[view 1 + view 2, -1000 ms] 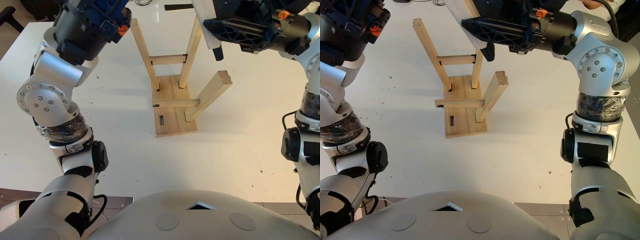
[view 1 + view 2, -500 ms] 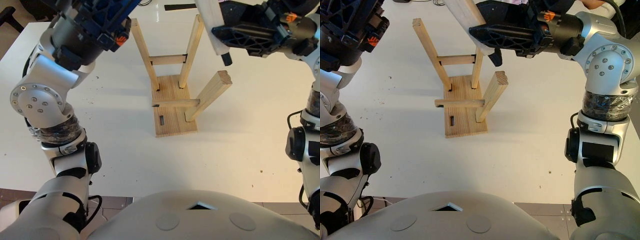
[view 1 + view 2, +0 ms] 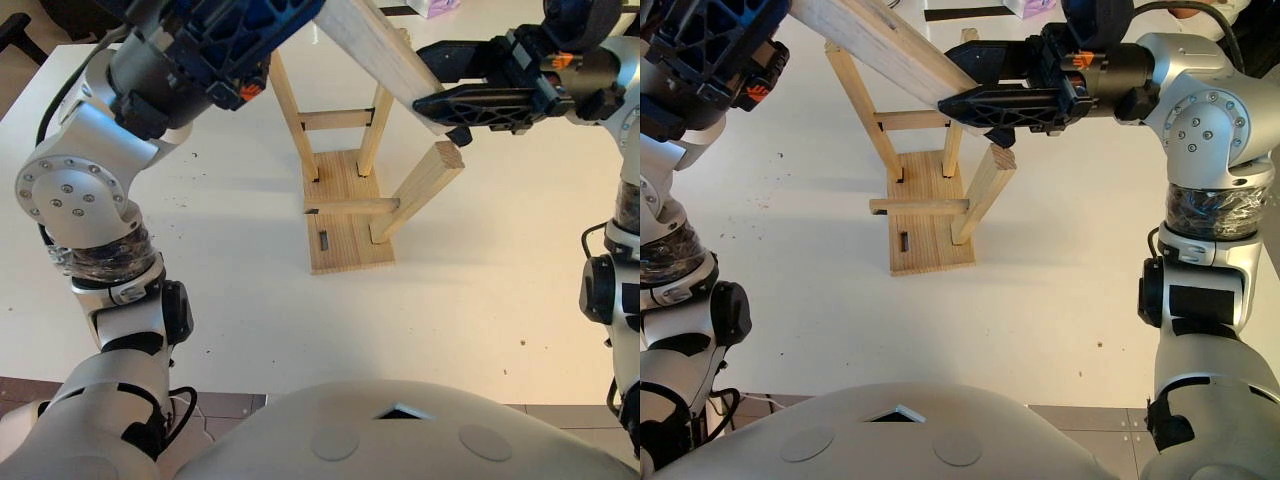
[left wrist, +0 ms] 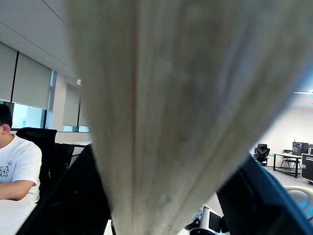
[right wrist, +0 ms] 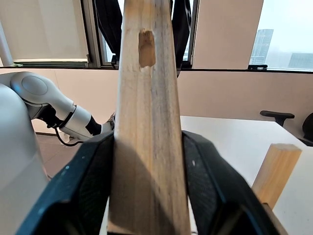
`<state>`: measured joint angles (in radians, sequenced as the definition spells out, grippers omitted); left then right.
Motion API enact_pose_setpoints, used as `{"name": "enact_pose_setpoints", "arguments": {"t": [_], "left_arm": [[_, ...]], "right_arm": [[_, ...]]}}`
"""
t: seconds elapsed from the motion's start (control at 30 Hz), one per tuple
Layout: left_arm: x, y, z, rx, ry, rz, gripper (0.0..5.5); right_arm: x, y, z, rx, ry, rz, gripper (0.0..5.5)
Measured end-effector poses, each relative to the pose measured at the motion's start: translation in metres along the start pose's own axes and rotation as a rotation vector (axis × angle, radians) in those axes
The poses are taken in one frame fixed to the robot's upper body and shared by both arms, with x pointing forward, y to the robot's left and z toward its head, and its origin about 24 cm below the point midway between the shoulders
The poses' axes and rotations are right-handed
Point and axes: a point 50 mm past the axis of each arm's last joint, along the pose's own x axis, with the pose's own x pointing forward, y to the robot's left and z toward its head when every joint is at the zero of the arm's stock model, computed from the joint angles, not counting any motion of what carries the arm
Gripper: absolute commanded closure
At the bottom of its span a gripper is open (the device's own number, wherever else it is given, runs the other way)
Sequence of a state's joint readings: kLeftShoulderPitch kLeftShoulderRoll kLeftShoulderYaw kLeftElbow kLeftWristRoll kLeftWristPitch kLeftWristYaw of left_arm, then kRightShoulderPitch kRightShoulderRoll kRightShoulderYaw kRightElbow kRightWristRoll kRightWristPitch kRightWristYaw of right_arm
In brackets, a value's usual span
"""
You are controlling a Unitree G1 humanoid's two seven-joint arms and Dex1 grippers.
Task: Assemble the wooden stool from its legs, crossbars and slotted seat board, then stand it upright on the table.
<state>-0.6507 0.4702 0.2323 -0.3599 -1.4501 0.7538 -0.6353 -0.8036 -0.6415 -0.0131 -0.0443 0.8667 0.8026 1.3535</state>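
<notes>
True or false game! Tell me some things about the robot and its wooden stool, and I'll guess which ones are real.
1. The right hand holds a loose wooden leg up in the air. True.
2. The seat board lies flat on the table. True.
3. Four legs are already stuck in the seat board. False: three legs stand in it, and the fourth is the one in the air.
4. The stool stands the right way up. False: it is upside down, with its legs pointing up from the seat board.
5. The loose wooden leg has a little slot cut in its side. True.
</notes>
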Motion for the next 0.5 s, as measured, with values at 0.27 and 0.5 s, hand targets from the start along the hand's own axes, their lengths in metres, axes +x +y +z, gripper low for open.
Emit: {"name": "enact_pose_setpoints", "arguments": {"t": [0.27, 0.5], "left_arm": [[-0.0021, 0.0026, 0.001, 0.033, 0.018, 0.027, 3.28], [-0.0055, 0.003, 0.0015, 0.049, 0.013, 0.034, 3.32]], "right_arm": [[-0.0011, -0.0023, -0.0013, 0.023, 0.001, -0.003, 3.45], [-0.0008, -0.0032, -0.0009, 0.015, 0.0, -0.013, 3.45]]}}
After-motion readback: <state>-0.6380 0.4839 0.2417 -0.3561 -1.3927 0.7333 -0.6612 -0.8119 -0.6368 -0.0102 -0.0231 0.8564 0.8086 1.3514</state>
